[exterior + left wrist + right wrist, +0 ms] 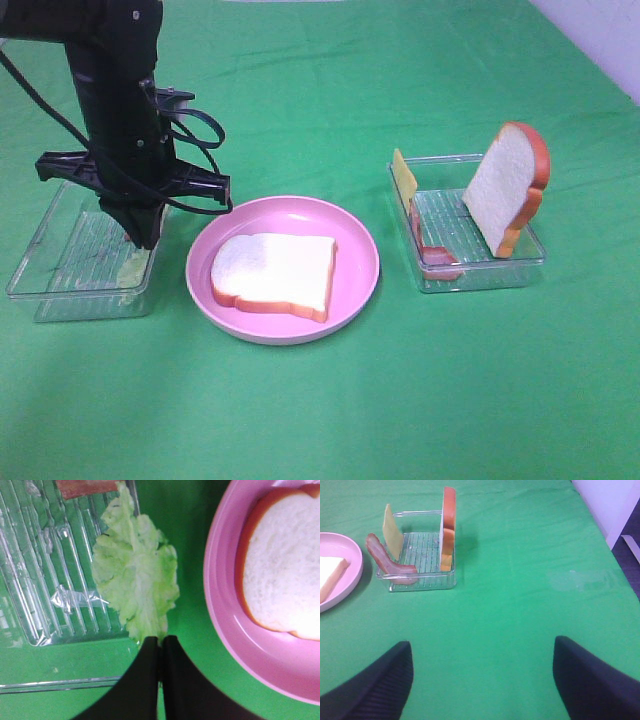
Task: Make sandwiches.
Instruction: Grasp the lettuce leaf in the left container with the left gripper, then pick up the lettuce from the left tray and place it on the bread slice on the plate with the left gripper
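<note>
My left gripper [141,238] [161,644] points down into the left clear tray [60,275], its jaws shut on the near edge of a pale green lettuce leaf [135,575] [135,266]. The leaf lies half over the tray's rim [75,635]. One white bread slice [275,274] [285,565] lies flat on the pink plate [355,240] [225,625]. The right tray [520,262] [427,580] holds a second bread slice [507,190] [449,527] on edge, a yellow cheese slice [403,175] [391,525] and a bacon strip [432,250] [385,560]. My right gripper [482,680] stands open over bare cloth, well short of that tray.
Green cloth [320,400] covers the table. A red-brown strip [82,486] shows at the far end of the left tray. The plate [340,577] sits between the two trays. A pale wall edge [615,510] borders the cloth on the right.
</note>
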Robot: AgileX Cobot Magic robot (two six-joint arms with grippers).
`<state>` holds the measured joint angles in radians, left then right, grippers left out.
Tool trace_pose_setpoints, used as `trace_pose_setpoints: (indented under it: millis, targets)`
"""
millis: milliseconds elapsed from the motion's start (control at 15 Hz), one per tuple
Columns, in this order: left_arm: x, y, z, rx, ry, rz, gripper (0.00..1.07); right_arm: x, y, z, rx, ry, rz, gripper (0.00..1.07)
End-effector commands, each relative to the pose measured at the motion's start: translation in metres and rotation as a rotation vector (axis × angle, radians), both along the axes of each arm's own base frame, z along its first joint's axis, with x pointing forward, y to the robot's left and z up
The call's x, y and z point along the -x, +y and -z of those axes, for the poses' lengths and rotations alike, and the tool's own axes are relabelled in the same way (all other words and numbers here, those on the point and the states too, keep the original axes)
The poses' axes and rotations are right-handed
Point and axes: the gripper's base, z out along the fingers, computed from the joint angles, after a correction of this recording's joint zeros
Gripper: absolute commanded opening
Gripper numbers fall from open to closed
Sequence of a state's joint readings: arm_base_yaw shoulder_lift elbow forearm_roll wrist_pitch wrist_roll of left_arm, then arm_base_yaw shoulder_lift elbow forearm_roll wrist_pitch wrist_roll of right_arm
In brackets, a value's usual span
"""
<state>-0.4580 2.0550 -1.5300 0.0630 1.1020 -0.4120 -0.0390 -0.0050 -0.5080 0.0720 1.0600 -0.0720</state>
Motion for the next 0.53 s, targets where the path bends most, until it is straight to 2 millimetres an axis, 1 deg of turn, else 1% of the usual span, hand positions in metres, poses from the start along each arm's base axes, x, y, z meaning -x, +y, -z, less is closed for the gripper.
trace_pose_setpoints:
  millis: [67,133,267,333,400,533]
  targets:
    - [0.000,0.002,0.003,-0.008,0.001,-0.002,0.00,0.002,0.000,0.001,0.007,-0.015,0.001,0.74]
    - [0.000,0.003,-0.001,-0.006,-0.004,-0.001,0.00,0.002,0.000,0.001,0.007,-0.015,0.001,0.74]
    - [0.003,0.003,-0.018,0.016,-0.039,0.002,0.00,0.002,0.000,0.001,0.006,-0.015,0.001,0.74]
    - [0.005,0.004,-0.028,0.034,-0.060,-0.001,0.00,0.002,0.000,0.001,0.005,-0.015,0.000,0.74]
    - [0.009,0.005,-0.048,0.063,-0.100,-0.004,0.00,0.002,0.000,0.001,0.004,-0.015,0.000,0.74]
    - [0.018,0.003,-0.071,0.146,-0.130,0.014,0.00,0.002,0.000,0.001,0.004,-0.015,0.000,0.74]
